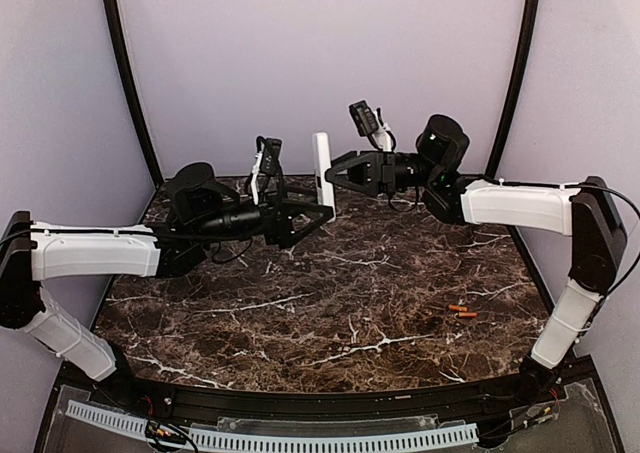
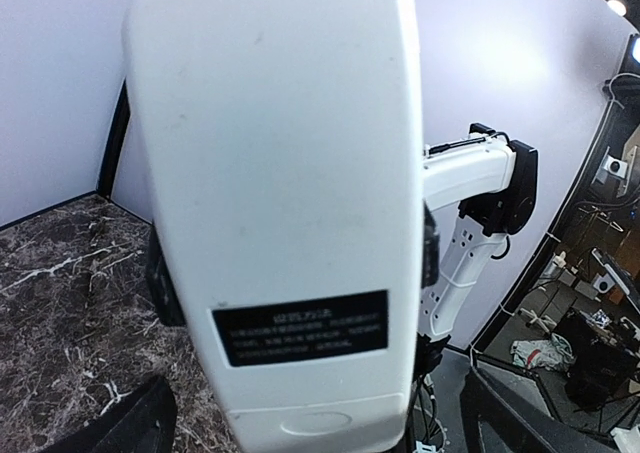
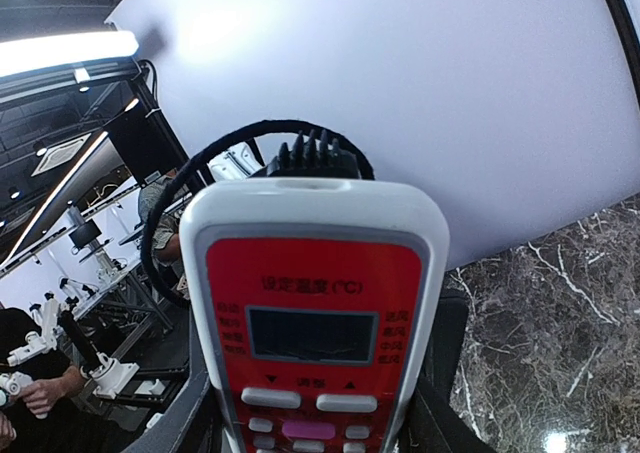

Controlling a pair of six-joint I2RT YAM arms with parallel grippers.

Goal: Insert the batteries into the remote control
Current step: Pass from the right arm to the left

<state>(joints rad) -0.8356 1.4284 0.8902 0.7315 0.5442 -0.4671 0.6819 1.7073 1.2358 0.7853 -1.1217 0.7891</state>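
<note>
We see the right tool [image 1: 333,171] clamped on the upright remote control [image 1: 323,173] above the surface [image 1: 300,303], the left tool [image 1: 326,211] spread wide at its lower end, and both batteries [image 1: 462,311] lying together near the surface's right edge.

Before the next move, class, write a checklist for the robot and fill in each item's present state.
1. Remote control held off the table: ok, upright, with the right gripper closed on its sides.
2. Back turned to the left gripper: ok, the plain white back fills the left wrist view.
3. Left gripper free: ok, open, fingers clear of the remote.
4. Battery compartment open: not ok, no open compartment shows on the back.
5. Batteries located: ok, both lie together on the table near the right arm.
6. Polarity marks read: cannot tell.
</note>
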